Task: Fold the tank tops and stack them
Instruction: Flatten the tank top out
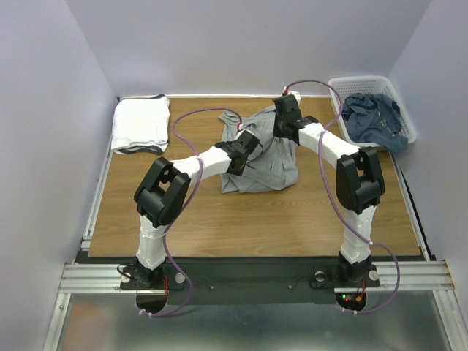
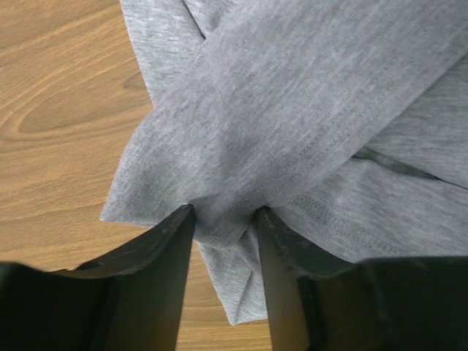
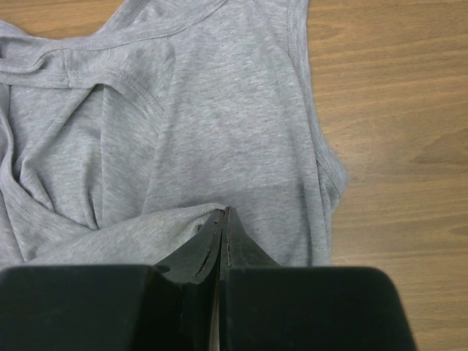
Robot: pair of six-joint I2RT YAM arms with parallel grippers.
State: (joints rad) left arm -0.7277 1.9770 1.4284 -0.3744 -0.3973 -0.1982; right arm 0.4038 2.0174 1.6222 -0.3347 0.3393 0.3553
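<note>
Mid-fold: the grey tank top (image 1: 272, 167) lies mid-table. The left gripper (image 2: 225, 218) is closing on its bunched edge, and the right gripper (image 3: 221, 213) (jaws pressed together) nips a fold. Next, likely: open the right gripper.

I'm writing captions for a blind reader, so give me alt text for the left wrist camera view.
Two black fingers close around a bunched fold of a heather grey tank top, seen close up from the wrist. The cloth lies in crossed folds over a wooden table.
</note>
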